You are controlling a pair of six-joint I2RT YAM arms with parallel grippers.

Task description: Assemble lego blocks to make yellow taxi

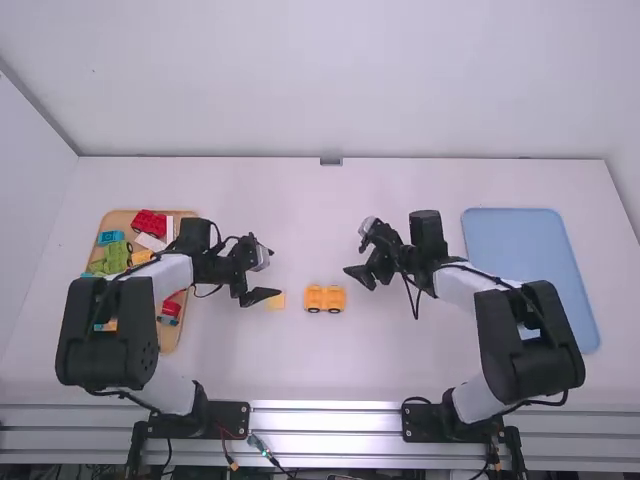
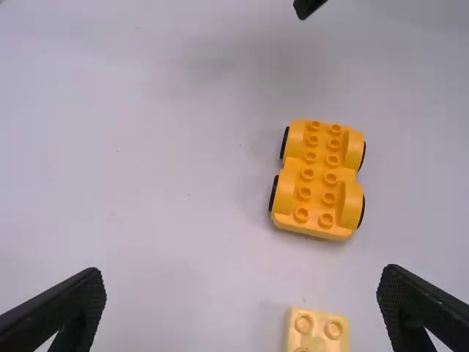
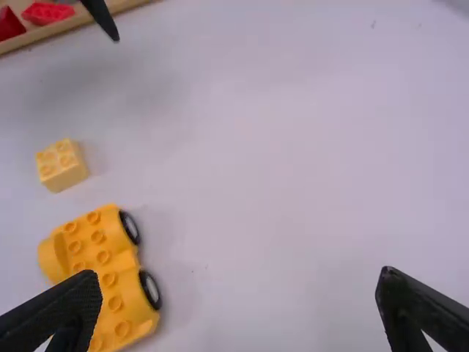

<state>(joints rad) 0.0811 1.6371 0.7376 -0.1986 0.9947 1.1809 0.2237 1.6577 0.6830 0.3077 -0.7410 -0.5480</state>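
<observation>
At nine o'clock from the yellow wheeled Lego chassis (image 1: 324,298) sits the pale-yellow brick (image 1: 276,301), just beside it, both on the table (image 1: 310,370)! Left gripper (image 2: 242,273), ten o'clock from the chassis: spread wide, empty. Right gripper (image 3: 240,273), one o'clock: wide too, nothing aboard. Danger here: an off-centre left descent could clip that brick and skid it. And those wheels! Unbraced, the chassis could roll under a pressing brick, leaving studs misaligned.

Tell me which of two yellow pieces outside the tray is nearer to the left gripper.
The small pale block without wheels: it is close to the left gripper; the darker wheeled base lies farther off.
</observation>
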